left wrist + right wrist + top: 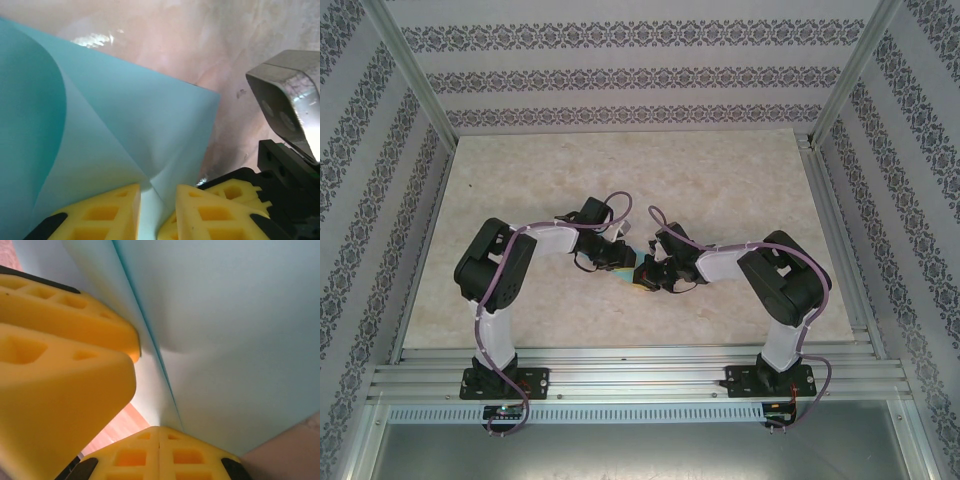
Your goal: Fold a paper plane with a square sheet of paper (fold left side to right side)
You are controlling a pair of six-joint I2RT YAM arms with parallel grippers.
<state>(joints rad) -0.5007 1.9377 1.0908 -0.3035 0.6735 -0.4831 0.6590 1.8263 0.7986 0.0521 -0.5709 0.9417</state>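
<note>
**Near edge.** Aluminium rails run across the desk front. Both arm bases are bolted on, well apart.

**Centre.** Both arms bend inward and their wrists meet. Bare, pale marbled desk lies on every side of them, widest toward the far wall.

**Left fingers**. Yellow ribbed pads stand slightly parted, and a strip of paper passes through the gap.

**Right fingers**. Matching yellow pads are pressed together with no gap, their tips nipping a creased edge of the paper. In the left wrist view, their grey metal housing sits just beside the paper's right edge.

**Square sheet of paper**. Plain turquoise, it sits at the desk's centre between the two sets of fingers.
- The left portion curls over in a soft roll.
- One straight edge and one sharp corner stand free against the desk.
- A dimple shows just above the left fingers.

**Far.** Walls carry bands of grey ornament and are framed by metal uprights.
</note>
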